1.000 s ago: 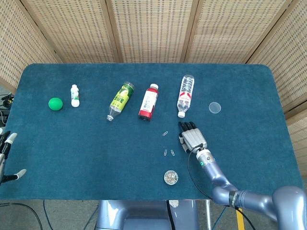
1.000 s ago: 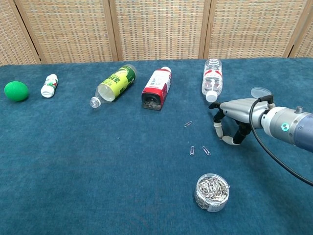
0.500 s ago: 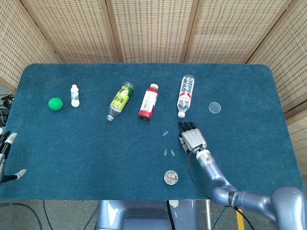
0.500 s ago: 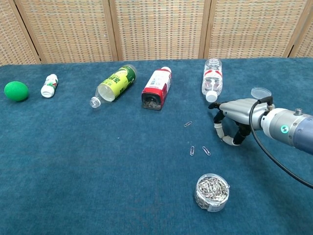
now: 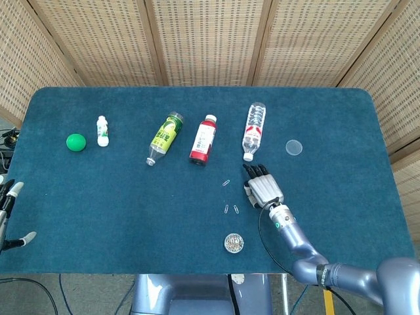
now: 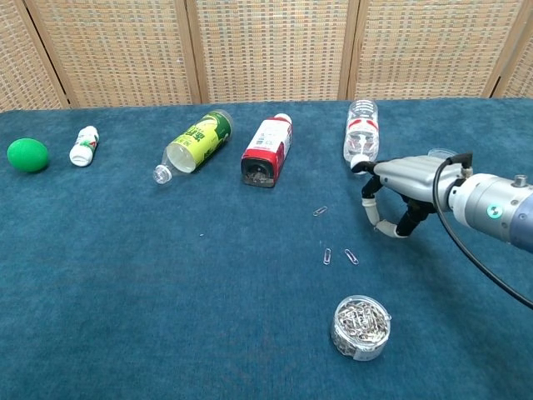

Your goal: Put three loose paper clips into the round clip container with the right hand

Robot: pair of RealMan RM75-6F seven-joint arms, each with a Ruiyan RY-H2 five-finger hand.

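Palm-down, right hand [image 6: 405, 186] sat just right of 3 loose paper clips [image 6: 337, 254] on tabletop [image 5: 131, 197], fingers [image 6: 385, 227] curled, spread, holding nothing; clip container [image 6: 361, 326] nearer.

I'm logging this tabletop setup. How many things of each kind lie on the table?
Bottles: 4
Loose paper clips: 3
Green ball: 1
Round clip container: 1
Clear lid: 1
Total: 10
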